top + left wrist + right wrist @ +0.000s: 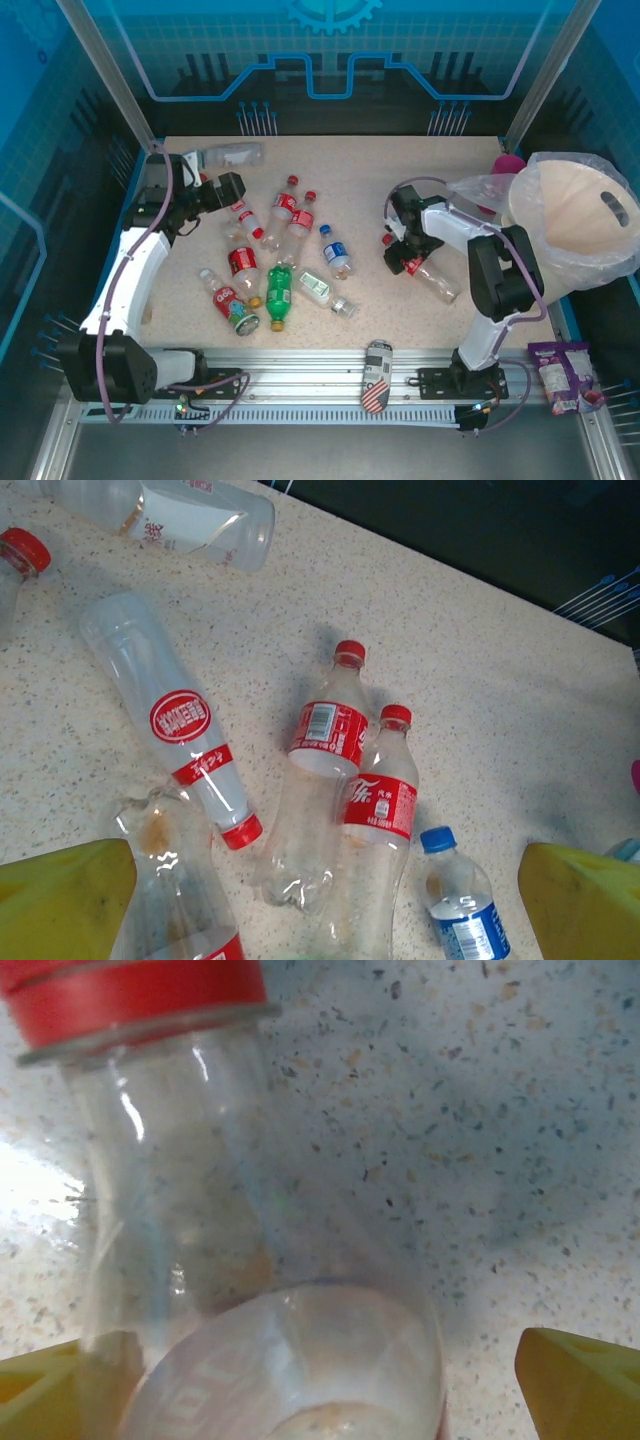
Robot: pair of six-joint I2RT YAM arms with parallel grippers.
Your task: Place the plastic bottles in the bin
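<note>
On the top camera I see most of the bottles point(244, 262) lying flat on the left half of the desk point(400, 165), their long axes pointing every which way. The green bottle point(279, 290) runs near-to-far with its cap toward me. The blue-labelled bottle point(337, 255) near it has its cap away from me. One clear bottle point(232, 155) lies crosswise at the far left edge. The bin point(575, 215) sits at the right edge, well apart from that pile. My left gripper point(240, 195) hangs over the far left of the pile. My right gripper point(398, 250) points down at a lone bottle point(432, 280) between pile and bin. It lies on a diagonal, red cap far-left and base near-right.

On the left wrist camera the yellow fingers point(60, 900) sit in the two lower corners, spread wide and pinching nothing. A logo bottle point(180, 720) slants with its cap toward the lower right. Two red-labelled bottles point(325, 735) lie side by side, caps toward the top of the frame.

On the right wrist camera the fingers are also spread, straddling the lone bottle. The right-hand one stands clear of the plastic; whether the other touches it I cannot tell. The bottle's long axis runs up the frame, red cap at the top.
</note>
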